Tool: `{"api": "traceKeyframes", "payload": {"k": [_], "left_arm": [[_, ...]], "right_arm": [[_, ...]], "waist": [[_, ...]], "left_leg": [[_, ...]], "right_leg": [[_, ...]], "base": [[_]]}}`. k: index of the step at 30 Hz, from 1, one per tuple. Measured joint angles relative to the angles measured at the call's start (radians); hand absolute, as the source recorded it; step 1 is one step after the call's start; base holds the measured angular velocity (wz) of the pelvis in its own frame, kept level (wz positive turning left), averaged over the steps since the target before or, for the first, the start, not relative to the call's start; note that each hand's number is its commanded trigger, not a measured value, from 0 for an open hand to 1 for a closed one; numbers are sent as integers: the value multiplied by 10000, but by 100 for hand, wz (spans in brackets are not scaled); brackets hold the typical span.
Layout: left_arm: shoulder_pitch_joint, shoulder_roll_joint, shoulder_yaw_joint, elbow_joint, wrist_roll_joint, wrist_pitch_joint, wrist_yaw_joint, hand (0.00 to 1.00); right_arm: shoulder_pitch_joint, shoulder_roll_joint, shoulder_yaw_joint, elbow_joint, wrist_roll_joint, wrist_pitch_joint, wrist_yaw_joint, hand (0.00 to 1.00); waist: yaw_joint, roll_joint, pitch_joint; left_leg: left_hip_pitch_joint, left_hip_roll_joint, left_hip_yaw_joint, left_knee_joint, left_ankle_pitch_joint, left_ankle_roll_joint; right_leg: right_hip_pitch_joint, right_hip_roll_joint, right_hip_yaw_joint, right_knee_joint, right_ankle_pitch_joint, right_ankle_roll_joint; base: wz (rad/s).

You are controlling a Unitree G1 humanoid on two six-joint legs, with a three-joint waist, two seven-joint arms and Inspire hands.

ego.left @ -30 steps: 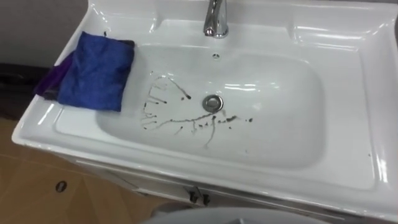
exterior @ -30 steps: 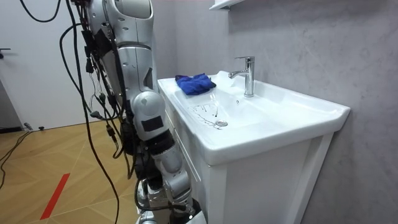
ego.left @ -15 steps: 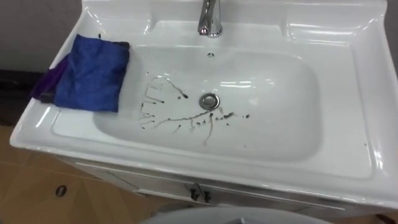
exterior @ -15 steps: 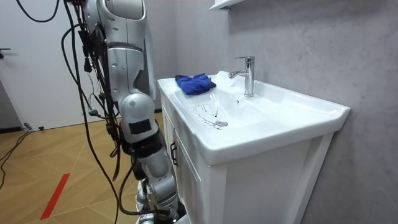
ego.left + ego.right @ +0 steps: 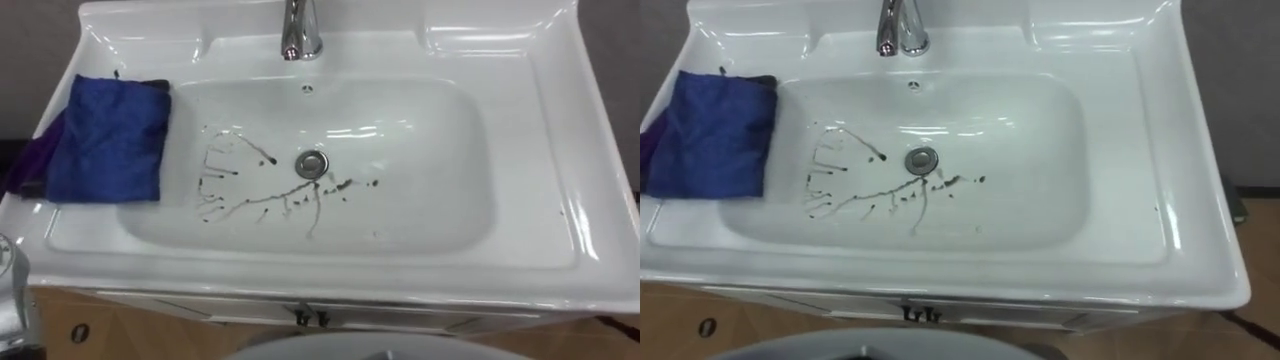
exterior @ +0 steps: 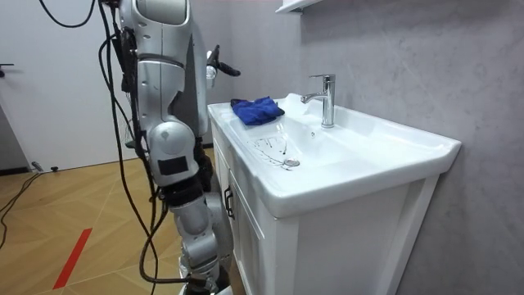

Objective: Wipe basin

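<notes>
The white basin (image 5: 520,215) has dark streaks and spots (image 5: 262,195) across its bowl, left of and below the drain (image 5: 312,163). A folded blue cloth (image 5: 105,140) lies on the basin's left ledge, partly over the bowl's edge. I stand at the front of the basin cabinet. In the room view my left hand (image 6: 219,67) is raised beside the basin's left end, short of the blue cloth (image 6: 255,110), open and holding nothing. A silver part of my left arm (image 5: 12,292) shows at the lower left corner. My right arm hangs down by the cabinet front, its hand (image 6: 199,274) low.
A chrome tap (image 5: 298,32) stands at the back middle of the basin. A grey wall runs behind it. The white cabinet (image 6: 327,246) under the basin has doors with a dark handle (image 5: 308,317). Wooden floor lies to my left.
My left hand has risen into the room view beside the basin's left end. I have shifted toward the room view's left, and the eye view has shifted so the basin sits further left.
</notes>
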Motion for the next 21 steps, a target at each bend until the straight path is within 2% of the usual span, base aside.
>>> {"api": "traceKeyframes", "payload": {"k": [4,7,14,18,21], "left_arm": [[40,-38,-554,-1,662,1,-450,0],[47,-57,-918,-1,669,4,-740,0],[51,-82,-1253,2,1164,48,-1195,0],[51,-112,-1578,16,1474,223,-1672,0],[53,-245,-1780,36,1659,403,-2012,0]], "right_arm": [[-131,32,107,170,-159,30,166,0],[-319,34,290,408,-177,44,241,0],[-373,34,590,485,-180,144,593,0],[-465,39,751,403,-165,158,809,0],[-552,39,868,359,-140,183,808,0]], "waist": [[-195,-80,23],[-299,-70,17],[-270,-56,-34],[-266,-93,-17],[-261,-165,11]], "left_leg": [[5,74,39,-1,-5,-9],[6,80,36,2,-5,-9],[74,88,128,-11,1,-10],[121,91,162,-17,5,-13],[185,90,176,-29,4,-13]], "right_leg": [[17,74,105,-158,82,-50],[22,90,135,-185,107,-61],[31,119,286,-140,117,-56],[49,107,348,-82,125,-53],[122,110,360,-123,132,-51]], "base": [[-6],[-1],[-4],[-2],[0]]}}
